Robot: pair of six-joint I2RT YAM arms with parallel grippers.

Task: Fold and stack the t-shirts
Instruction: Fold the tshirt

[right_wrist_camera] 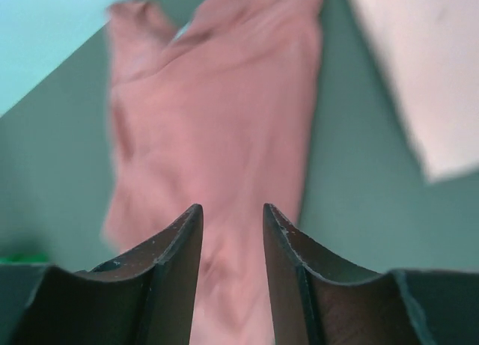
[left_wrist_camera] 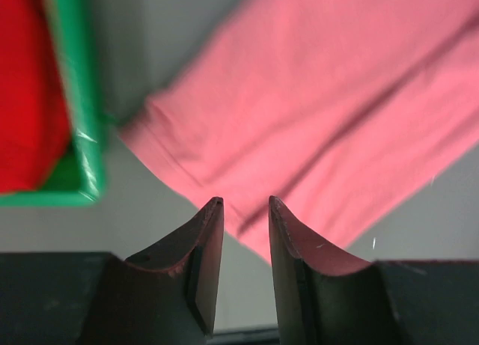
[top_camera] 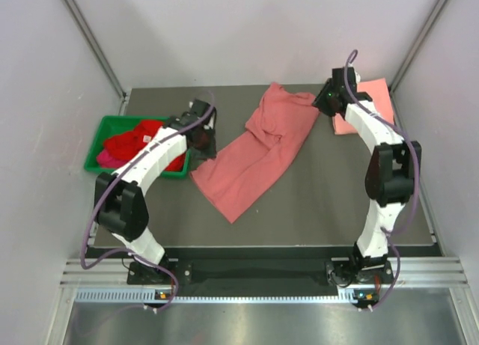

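Pale walls (top_camera: 224, 31) close in a dark grey table (top_camera: 314, 210), with both arm bases bolted to a metal rail (top_camera: 262, 274) at its near edge.

Only the overhead view gives the whole layout. A loose rose-pink t-shirt (top_camera: 258, 158) lies crumpled and slanted across the middle of the table. To its left, a green bin (top_camera: 112, 120) holds a red t-shirt (top_camera: 135, 141) with a bit of magenta cloth (top_camera: 107, 159) beside it. In the far right corner lies a folded salmon t-shirt (top_camera: 372, 96). The left gripper (top_camera: 200, 128) sits between the bin and the loose shirt's left edge. The right gripper (top_camera: 329, 98) is farther back, between the loose shirt's far end and the folded one.

The wrist views show what the overhead one cannot. The left fingers (left_wrist_camera: 209, 240) stand parted with bare table in the gap and nothing pinched. The loose shirt's hem lies just past the tips and runs off to the right, and the bin's corner is off to the left. The right fingers (right_wrist_camera: 176, 248) are likewise apart and empty. The blurred loose shirt spreads below and beyond them, and part of it shows through the gap. The tips do not touch it. The folded shirt lies up to the right, apart from them.
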